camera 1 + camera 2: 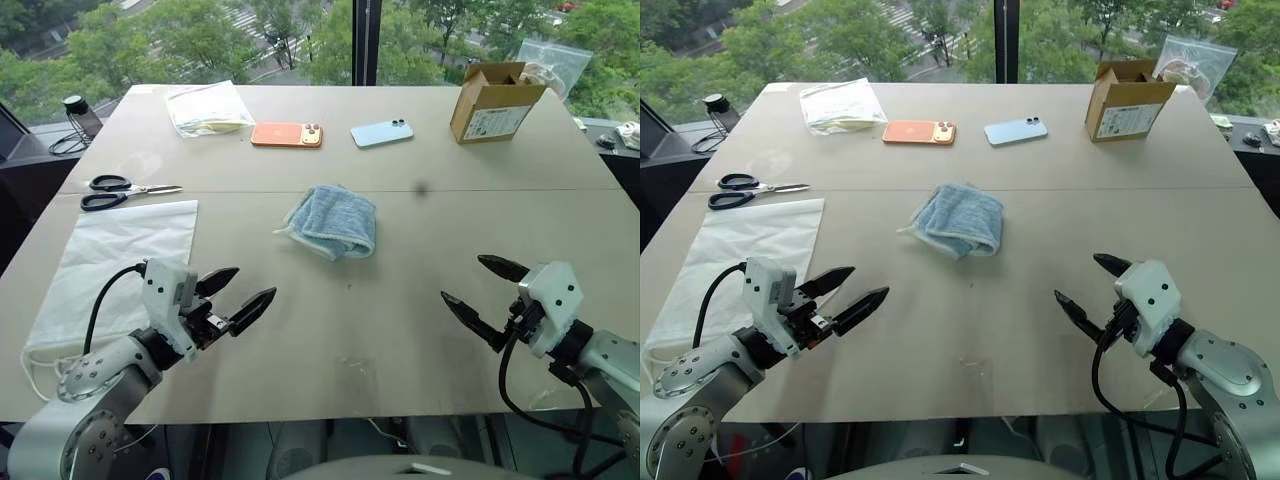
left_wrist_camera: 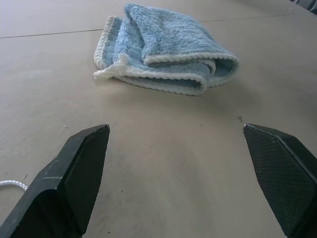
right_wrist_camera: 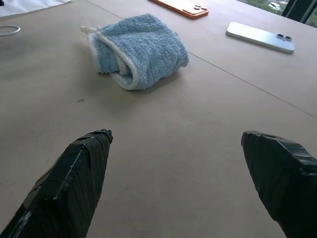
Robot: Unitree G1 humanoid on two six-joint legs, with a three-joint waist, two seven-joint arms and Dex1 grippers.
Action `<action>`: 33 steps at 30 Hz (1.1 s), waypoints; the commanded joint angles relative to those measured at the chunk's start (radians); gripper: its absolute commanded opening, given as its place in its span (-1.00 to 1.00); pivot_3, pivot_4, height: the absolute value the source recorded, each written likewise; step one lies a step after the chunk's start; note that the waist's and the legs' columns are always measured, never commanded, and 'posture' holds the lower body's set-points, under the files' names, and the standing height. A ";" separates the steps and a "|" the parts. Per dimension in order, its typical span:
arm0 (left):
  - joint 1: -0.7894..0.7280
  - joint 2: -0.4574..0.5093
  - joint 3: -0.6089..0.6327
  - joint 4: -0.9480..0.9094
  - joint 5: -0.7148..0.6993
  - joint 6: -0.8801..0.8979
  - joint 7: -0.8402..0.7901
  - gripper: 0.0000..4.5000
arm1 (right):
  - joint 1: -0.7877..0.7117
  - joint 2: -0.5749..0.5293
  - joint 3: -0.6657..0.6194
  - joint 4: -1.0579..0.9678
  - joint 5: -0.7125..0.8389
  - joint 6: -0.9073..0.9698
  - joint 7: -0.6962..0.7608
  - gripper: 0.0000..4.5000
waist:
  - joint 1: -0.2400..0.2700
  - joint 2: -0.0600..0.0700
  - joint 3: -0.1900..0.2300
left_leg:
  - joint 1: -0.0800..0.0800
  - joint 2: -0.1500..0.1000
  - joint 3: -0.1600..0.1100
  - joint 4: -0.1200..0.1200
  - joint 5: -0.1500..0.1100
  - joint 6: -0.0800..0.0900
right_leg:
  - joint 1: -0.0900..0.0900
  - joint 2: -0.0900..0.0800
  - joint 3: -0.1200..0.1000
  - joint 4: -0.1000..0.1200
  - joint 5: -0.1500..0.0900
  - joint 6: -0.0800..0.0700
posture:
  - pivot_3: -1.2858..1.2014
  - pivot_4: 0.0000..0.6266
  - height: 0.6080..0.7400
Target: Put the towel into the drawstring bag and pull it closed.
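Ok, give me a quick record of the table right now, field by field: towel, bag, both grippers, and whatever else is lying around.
towel: small light blue terry towel, folded, mid-table, untouched
bag: large white translucent drawstring bag, flat at the table's left edge
left gripper: jaws open, empty, pointing toward the towel
right gripper: jaws open, empty
far side: orange phone, light blue phone, open cardboard box
left side: black-handled scissors

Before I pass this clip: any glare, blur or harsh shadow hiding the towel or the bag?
Left eye view: even daylight, towel and drawstring bag clear, shadows soft. Left wrist view: towel sharp, faint shadow beneath, near fingertips slightly soft. Right wrist view: towel clear, no glare.
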 commanded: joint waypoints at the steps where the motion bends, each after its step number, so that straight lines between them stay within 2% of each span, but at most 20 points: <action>1: -0.088 -0.012 -0.012 0.011 -0.005 -0.010 0.035 0.98 | -0.049 0.021 0.016 -0.006 0.004 -0.042 -0.011 1.00 | 0.000 0.000 0.000 | 0.000 0.000 0.000 0.000 0.000 0.000 | 0.000 0.000 0.000 0.000 0.000 0.000 | 0.03 -0.52 1.00; 4: -0.205 -0.065 -0.059 0.012 -0.017 0.021 0.128 0.98 | -0.128 0.070 0.070 0.050 -0.009 -0.063 -0.037 1.00 | 0.004 -0.001 0.004 | -0.001 -0.001 0.000 0.006 0.000 0.000 | 0.001 0.001 -0.003 0.002 0.000 0.001 | 0.03 -0.52 1.00; 7: -0.216 -0.079 -0.062 0.006 -0.016 0.035 0.154 0.98 | -0.148 0.086 0.090 0.066 -0.019 -0.069 -0.046 1.00 | -0.003 -0.001 0.004 | 0.002 0.000 -0.002 0.006 0.000 0.000 | 0.004 0.001 -0.002 0.002 0.000 0.001 | 0.03 -0.52 1.00; 11: -0.206 -0.072 -0.061 0.006 0.005 0.032 0.162 0.98 | -0.186 0.085 0.124 0.057 -0.007 -0.054 -0.041 1.00 | -0.003 -0.001 0.005 | 0.000 -0.001 -0.002 0.005 0.000 0.000 | 0.003 0.001 -0.001 0.001 0.004 0.000 | 0.03 -0.52 1.00; 17: -0.124 -0.033 -0.036 0.008 0.158 -0.050 0.173 0.98 | -0.221 -0.001 0.153 0.011 0.055 -0.040 0.073 1.00 | -0.001 -0.001 0.005 | 0.001 -0.001 -0.002 0.003 0.000 0.000 | 0.003 0.001 -0.001 0.001 0.002 -0.003 | 0.03 -0.52 1.00; 21: 0.003 -0.005 0.066 0.096 0.474 -0.294 0.264 0.98 | -0.275 -0.053 0.197 -0.004 0.127 -0.078 0.209 1.00 | -0.004 -0.001 0.006 | 0.001 -0.001 -0.002 0.003 0.000 0.000 | 0.003 0.001 -0.001 0.001 0.002 -0.003 | 0.03 -0.52 1.00; 26: 0.165 -0.002 0.157 0.136 0.632 -0.537 0.230 0.98 | -0.343 -0.063 0.249 0.015 0.197 -0.081 0.308 1.00 | 0.002 -0.003 0.006 | 0.001 0.001 -0.001 0.002 0.000 0.000 | 0.002 0.000 -0.001 0.000 0.002 -0.003 | 0.03 -0.52 1.00; 30: 0.332 0.003 0.265 0.283 0.738 -0.806 0.197 0.98 | -0.389 -0.052 0.272 0.040 0.203 -0.084 0.321 1.00 | 0.009 -0.003 0.007 | 0.000 0.001 -0.001 0.001 0.000 0.000 | 0.002 -0.003 -0.002 -0.003 0.002 -0.004 | 0.03 -0.52 1.00; 33: 0.396 0.040 0.320 0.436 0.827 -0.993 0.215 0.98 | -0.407 -0.042 0.287 0.068 0.182 -0.099 0.322 1.00 | 0.007 -0.004 0.007 | 0.000 0.001 -0.001 0.000 0.000 0.000 | 0.002 -0.007 -0.003 -0.003 0.002 -0.004 | 0.03 -0.52 1.00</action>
